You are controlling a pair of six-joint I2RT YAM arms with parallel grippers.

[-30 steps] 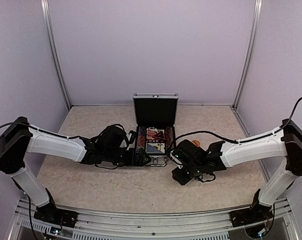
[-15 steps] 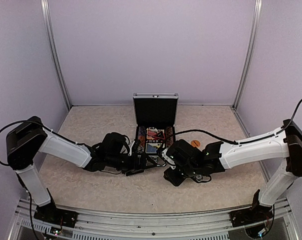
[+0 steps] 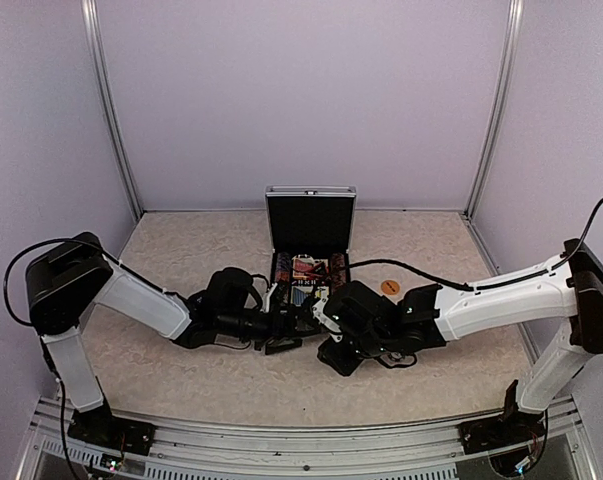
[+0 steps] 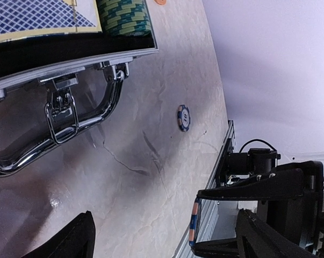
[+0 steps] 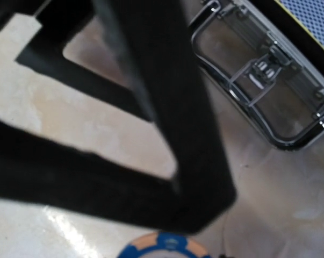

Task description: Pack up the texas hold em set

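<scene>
We see left gripper [image 4: 167, 228] spread wide before the case [image 3: 310, 222] | right gripper [image 4: 196, 226] pinching a striped chip [image 4: 192, 220] | second chip [image 4: 184, 117] lying near the case

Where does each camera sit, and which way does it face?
Top external: above and behind the arms, both in view, looking down at the open case.
Left wrist: low, facing the case's handle and a loose chip; the left claw frames it.
Right wrist: low, facing the handle; the blurred left claw fills it.
Both wrist views share the handle.

No lettering can be read; the print on the card deck [image 3: 307, 275] is too small.
</scene>
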